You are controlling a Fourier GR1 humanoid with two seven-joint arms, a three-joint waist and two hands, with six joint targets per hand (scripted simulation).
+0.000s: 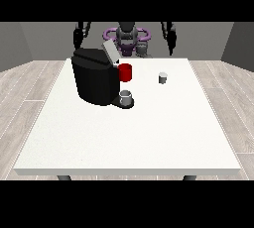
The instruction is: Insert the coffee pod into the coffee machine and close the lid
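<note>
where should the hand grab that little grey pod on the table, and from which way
Take the coffee pod by its side walls, from above: it stands upright, alone on the white table, right of the coffee machine. The hand at the view's right is nearer.

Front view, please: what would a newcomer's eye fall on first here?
The black coffee machine on the table's left half stands out, its grey lid tilted open. A red pod holder juts from its side and a grey cup sits at its base. A small grey pod stands alone to the right.
</note>
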